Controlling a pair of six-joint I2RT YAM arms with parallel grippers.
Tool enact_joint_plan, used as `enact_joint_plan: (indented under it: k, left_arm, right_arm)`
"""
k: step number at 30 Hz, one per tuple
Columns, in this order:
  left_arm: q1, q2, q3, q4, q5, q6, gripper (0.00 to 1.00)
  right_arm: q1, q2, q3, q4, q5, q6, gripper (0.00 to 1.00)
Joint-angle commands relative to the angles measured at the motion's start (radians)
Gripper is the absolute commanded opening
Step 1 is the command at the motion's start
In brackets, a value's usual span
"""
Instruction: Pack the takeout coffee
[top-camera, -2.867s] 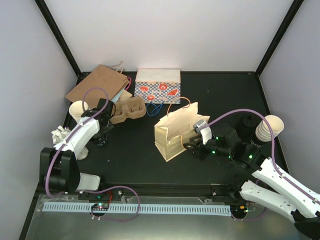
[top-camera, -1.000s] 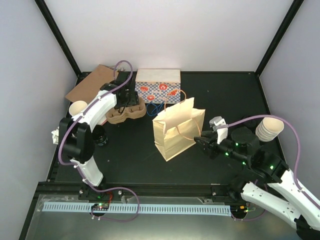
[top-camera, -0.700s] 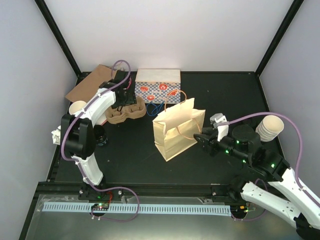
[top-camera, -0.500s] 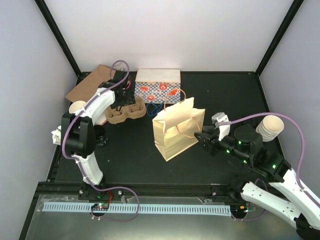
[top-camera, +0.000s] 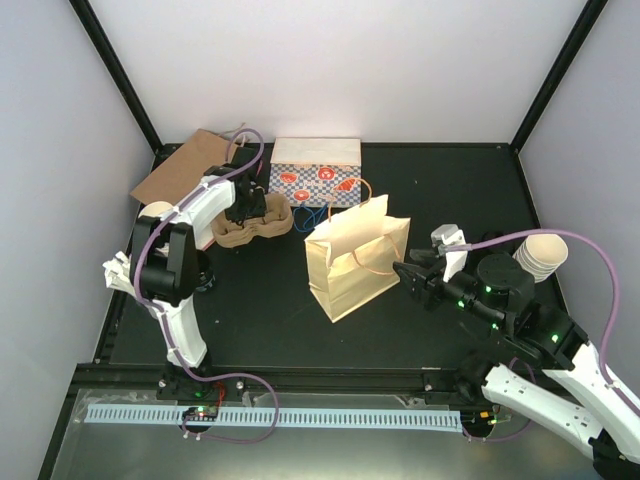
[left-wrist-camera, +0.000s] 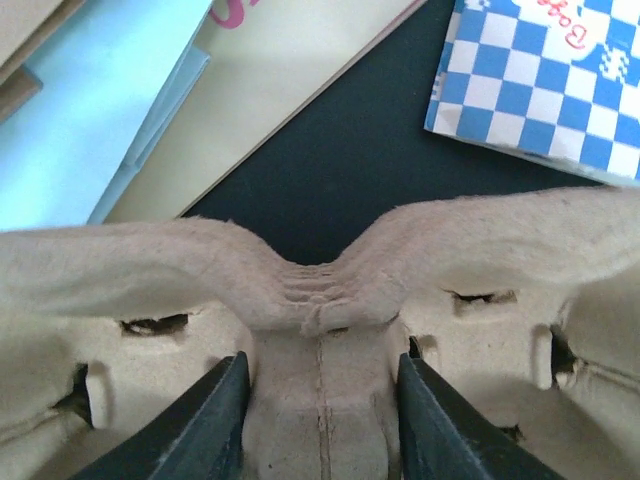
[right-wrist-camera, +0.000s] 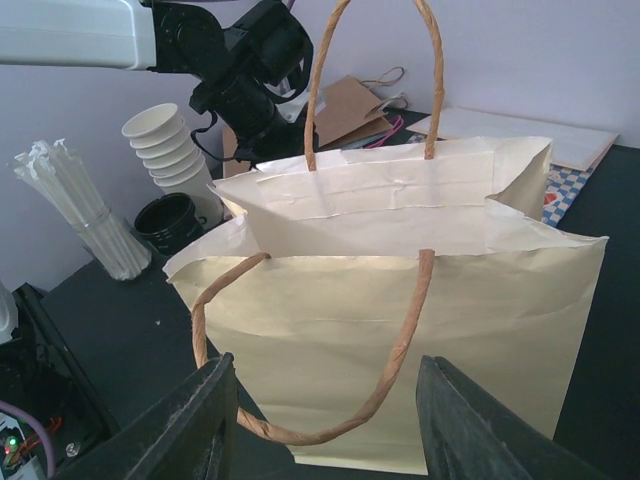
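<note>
A bag stood mid-bench, with a checked bag behind it and a carrier to its left. A flat bag lay in the back-left corner. One cup stack stood at the left edge, another stack at the right. The left gripper straddled the carrier's middle. The right gripper sat just right of the bag.

Takeout coffee: small cup, round black lid fitted. Stands upright on bench, well left of cream paper bag, apart from it, not inside it. Top view: only black lid disc shows, left side partly hidden, cup wall out of sight beneath lid. Right wrist view: same cup seen past bag's left edge, low dark round shape with glossy rim; wall in shadow, colour unreadable.
</note>
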Motion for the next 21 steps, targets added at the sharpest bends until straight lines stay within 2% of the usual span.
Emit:
enact_joint_plan:
  k: [1, 6, 14, 21]
  left_arm:
    - [0.002, -0.055, 0.005, 0.003, -0.011, 0.011, 0.36]
    - [0.002, -0.098, 0.004, -0.018, -0.017, 0.010, 0.36]
    - [0.002, -0.137, 0.003, -0.034, -0.004, 0.022, 0.46]
    - [0.001, -0.131, -0.030, -0.005, 0.064, 0.022, 0.45]
  right_arm:
    - [0.000, -0.009, 0.005, 0.025, 0.020, -0.003, 0.51]
    - [-0.002, -0.013, -0.004, 0.027, 0.019, -0.001, 0.51]
    - [-0.001, -0.013, -0.016, 0.034, 0.001, 0.006, 0.51]
    - [-0.001, -0.014, -0.017, 0.035, -0.003, 0.010, 0.51]
